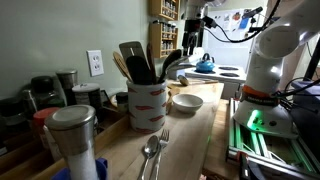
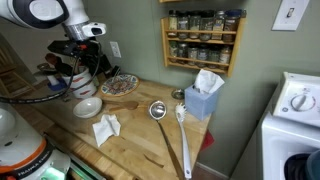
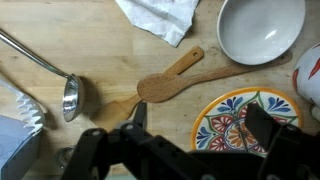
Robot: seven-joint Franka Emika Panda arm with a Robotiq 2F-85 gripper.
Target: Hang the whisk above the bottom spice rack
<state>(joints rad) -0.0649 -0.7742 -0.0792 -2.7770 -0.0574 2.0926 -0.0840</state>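
Hovering over the pale wooden counter [image 3: 60, 50], black fingers [image 3: 264, 128] spread, pinching nothing, above a light wooden spatula [image 3: 165, 86], beside a colourful painted round plate [image 3: 232, 118] and a white ceramic bowl [image 3: 260, 28]. Cannot make out the whisk; wooden wall-mounted spice rack [image 2: 203, 42] well apart.
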